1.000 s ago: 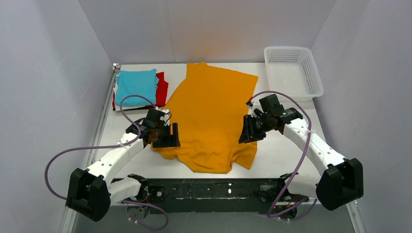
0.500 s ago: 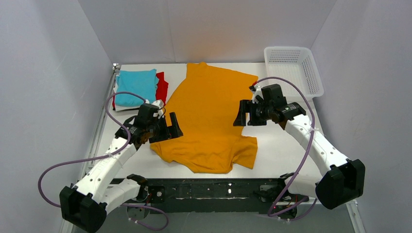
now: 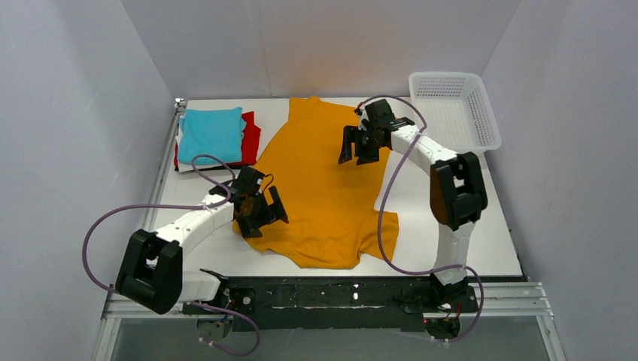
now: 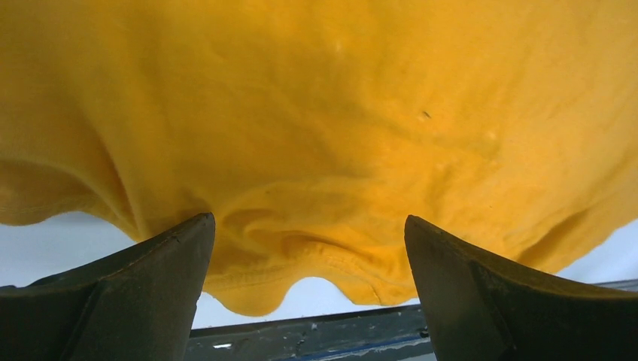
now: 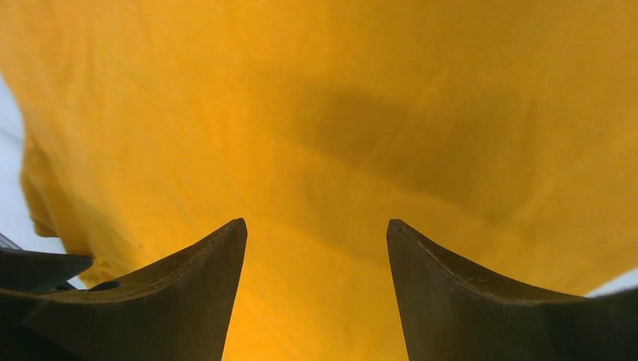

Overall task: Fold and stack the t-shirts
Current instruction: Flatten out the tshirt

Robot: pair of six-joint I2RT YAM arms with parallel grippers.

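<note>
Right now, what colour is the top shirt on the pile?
Top shirt: turquoise, best from the top view.

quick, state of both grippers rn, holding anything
left gripper: open, holding nothing, over the orange t-shirt
right gripper: open, holding nothing, over the same shirt

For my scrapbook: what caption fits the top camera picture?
Left gripper and right gripper open over the orange t-shirt, folded t-shirts stacked nearby.
</note>
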